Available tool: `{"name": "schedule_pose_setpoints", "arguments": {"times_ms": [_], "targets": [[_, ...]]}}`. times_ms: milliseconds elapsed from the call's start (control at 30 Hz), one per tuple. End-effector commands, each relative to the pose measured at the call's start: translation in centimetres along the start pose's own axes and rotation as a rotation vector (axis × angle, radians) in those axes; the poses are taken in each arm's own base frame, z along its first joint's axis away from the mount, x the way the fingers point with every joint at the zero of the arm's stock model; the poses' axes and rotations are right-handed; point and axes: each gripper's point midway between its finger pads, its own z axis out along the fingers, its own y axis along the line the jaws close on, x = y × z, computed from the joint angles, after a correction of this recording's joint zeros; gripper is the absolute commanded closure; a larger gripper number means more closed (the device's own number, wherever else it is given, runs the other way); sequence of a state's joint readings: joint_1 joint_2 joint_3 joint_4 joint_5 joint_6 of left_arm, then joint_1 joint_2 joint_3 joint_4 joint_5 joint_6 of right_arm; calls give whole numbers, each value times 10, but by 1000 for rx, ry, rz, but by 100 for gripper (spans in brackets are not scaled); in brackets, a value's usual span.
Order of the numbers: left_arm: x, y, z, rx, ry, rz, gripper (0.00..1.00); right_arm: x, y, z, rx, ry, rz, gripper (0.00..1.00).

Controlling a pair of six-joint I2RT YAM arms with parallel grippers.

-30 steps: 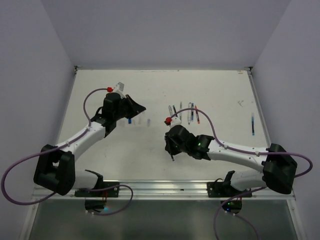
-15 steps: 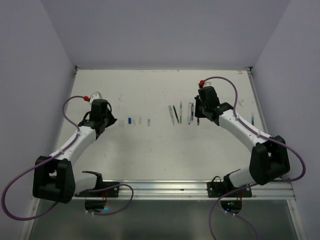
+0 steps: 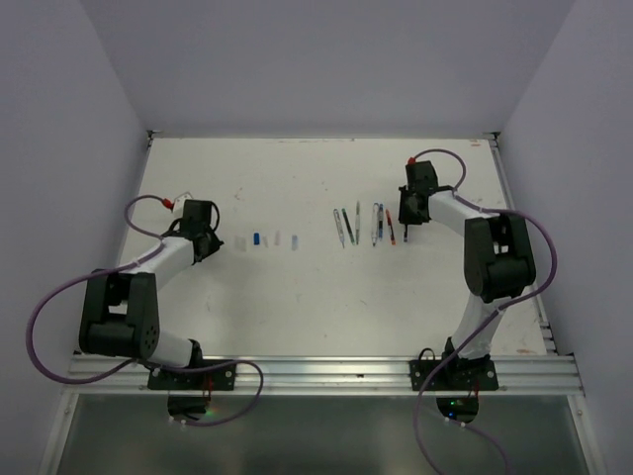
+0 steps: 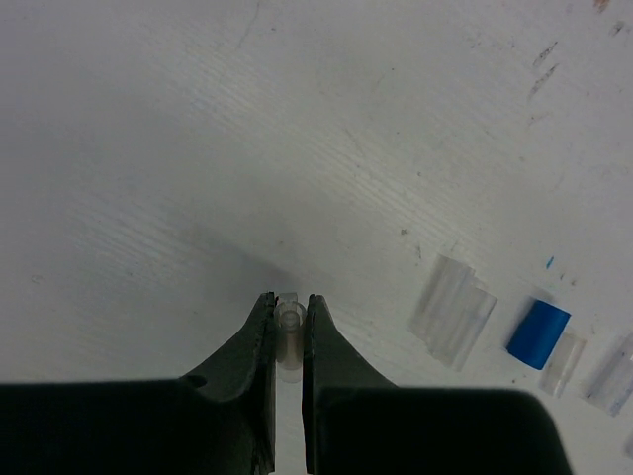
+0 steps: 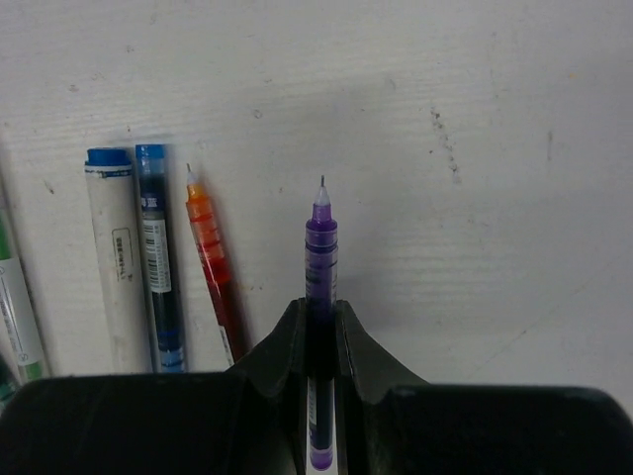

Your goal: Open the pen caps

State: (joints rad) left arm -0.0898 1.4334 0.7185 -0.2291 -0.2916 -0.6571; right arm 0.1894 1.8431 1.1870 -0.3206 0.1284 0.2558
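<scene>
The pens (image 3: pixel 361 226) lie side by side on the surface (image 3: pixel 297 307). The pen caps (image 3: pixel 267 240) sit left of the pens. Farther left, the left tool (image 3: pixel 213 243) pinches one cap (image 4: pixel 289 322). Just right of the pens, the right tool (image 3: pixel 407 229) clasps another pen (image 5: pixel 320 247).

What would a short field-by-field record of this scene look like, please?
Left jaws: shut on a small clear plastic tube-shaped cap
Right jaws: shut on a slim purple-barrelled pen, its tip bare
Loose caps: one blue plastic cap and several clear plastic caps, lying on the white table
Pens lying beside the held pen: red-orange uncapped pen, dark blue pen, white pen with a blue end, side by side
</scene>
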Motion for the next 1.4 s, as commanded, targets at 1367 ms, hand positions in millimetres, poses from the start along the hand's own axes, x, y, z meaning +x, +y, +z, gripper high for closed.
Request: {"name": "schedule_pose_setpoints", "arguments": {"times_ms": [1367], "targets": [[24, -41, 35, 265, 108, 9, 65, -9, 37, 25, -169, 6, -12, 84]]}}
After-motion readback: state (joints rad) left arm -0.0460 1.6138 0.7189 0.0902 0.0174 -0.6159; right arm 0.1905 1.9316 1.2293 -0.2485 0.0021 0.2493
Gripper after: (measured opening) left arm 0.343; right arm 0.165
